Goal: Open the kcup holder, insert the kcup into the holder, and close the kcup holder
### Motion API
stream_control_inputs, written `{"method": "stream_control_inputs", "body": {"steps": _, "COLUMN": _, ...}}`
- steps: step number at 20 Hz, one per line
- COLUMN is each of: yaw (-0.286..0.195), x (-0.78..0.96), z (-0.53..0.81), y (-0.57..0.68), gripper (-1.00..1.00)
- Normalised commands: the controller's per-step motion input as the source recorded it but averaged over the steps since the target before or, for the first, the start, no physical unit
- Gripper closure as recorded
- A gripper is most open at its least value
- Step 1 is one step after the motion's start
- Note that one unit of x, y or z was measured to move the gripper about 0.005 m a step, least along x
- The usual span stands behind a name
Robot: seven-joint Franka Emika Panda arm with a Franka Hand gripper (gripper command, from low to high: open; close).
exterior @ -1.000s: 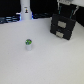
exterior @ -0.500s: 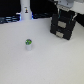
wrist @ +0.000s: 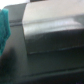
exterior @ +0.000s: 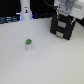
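Observation:
The kcup (exterior: 29, 44), a small white pod with a green top, stands upright on the white table toward the exterior view's left. The kcup holder (exterior: 63, 30), a black box, stands at the back on the exterior view's right; its drawer looks closed. My gripper (exterior: 65, 19) hangs right above and in front of the holder, far from the kcup. Its fingers are too blurred to tell apart from the box. In the wrist view the holder's dark top and front (wrist: 50, 30) fill the picture very close up, and a teal finger shows at the left edge.
A white upright post (exterior: 25, 11) stands at the back on the exterior view's left before a dark strip. A teal finger (wrist: 4, 30) shows at the edge of the wrist view. The white table (exterior: 45, 65) spreads in front.

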Motion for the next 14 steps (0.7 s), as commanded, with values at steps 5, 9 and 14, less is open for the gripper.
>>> {"method": "stream_control_inputs", "body": {"steps": 5, "yaw": 0.015, "x": -0.24, "z": -0.26, "y": 0.04, "gripper": 1.0}}
{"method": "stream_control_inputs", "body": {"steps": 9, "yaw": -0.009, "x": -0.02, "z": -0.01, "y": -0.01, "gripper": 1.0}}
{"method": "stream_control_inputs", "body": {"steps": 14, "yaw": -0.007, "x": 0.0, "z": -0.01, "y": -0.01, "gripper": 1.0}}
